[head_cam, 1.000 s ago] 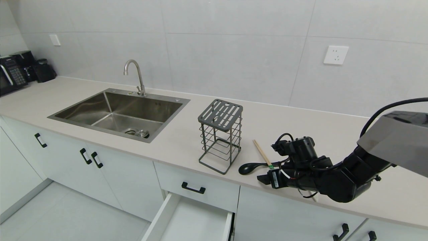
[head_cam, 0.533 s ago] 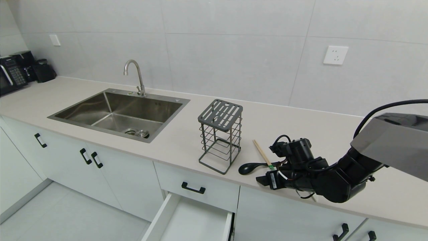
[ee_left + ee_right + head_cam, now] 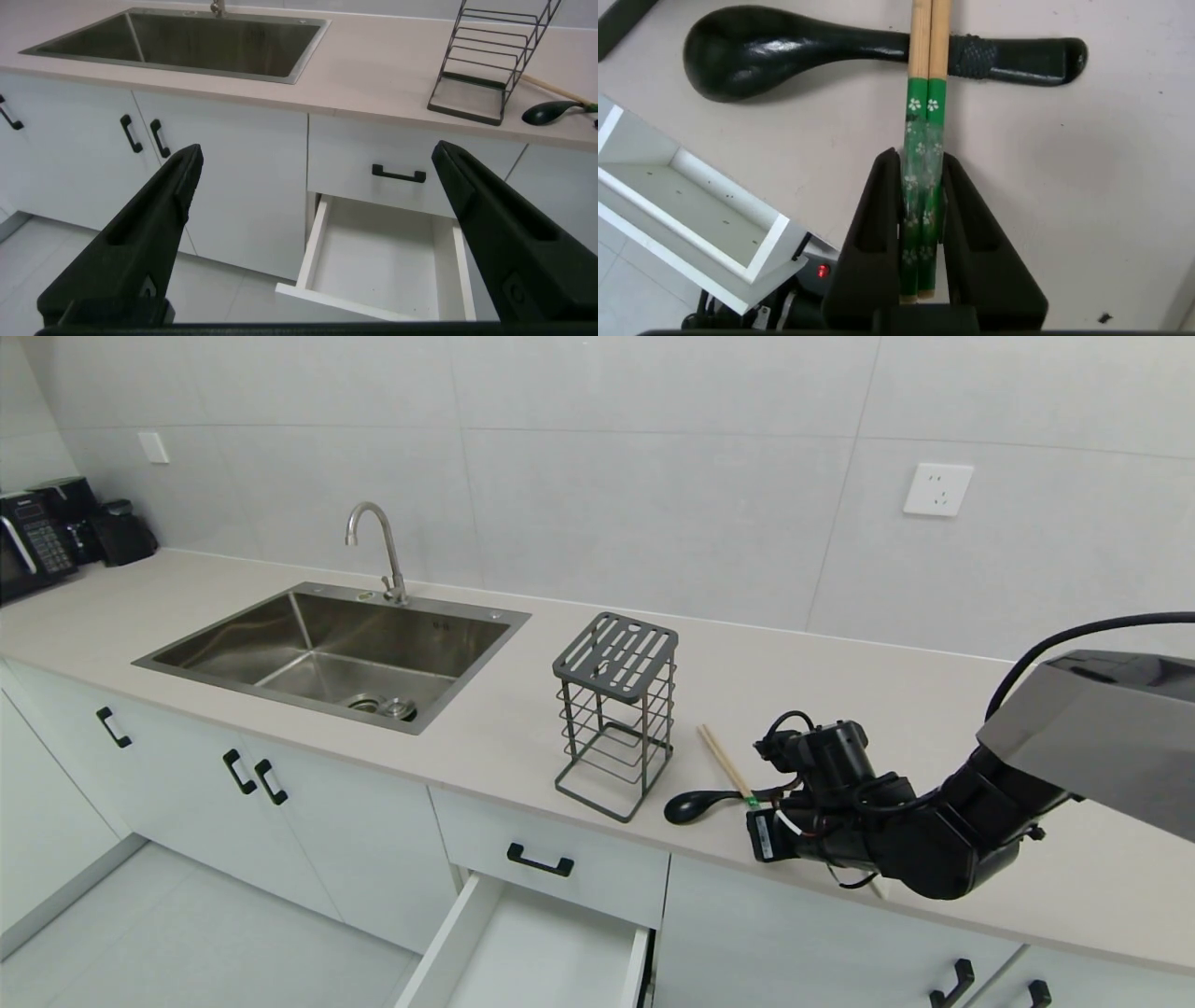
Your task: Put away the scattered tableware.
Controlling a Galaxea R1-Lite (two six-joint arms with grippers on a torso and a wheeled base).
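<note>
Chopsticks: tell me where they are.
In the head view the chopsticks are right of the wire rack, crossing the black spoon, green ends clamped in the right pincer.

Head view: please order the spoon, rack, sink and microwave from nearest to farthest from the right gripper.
From the right gripper, holding the chopsticks:
1. Black spoon, just to its left.
2. Wire rack, beyond the spoon.
3. Sink, farther left.
4. Microwave, far left corner.
</note>
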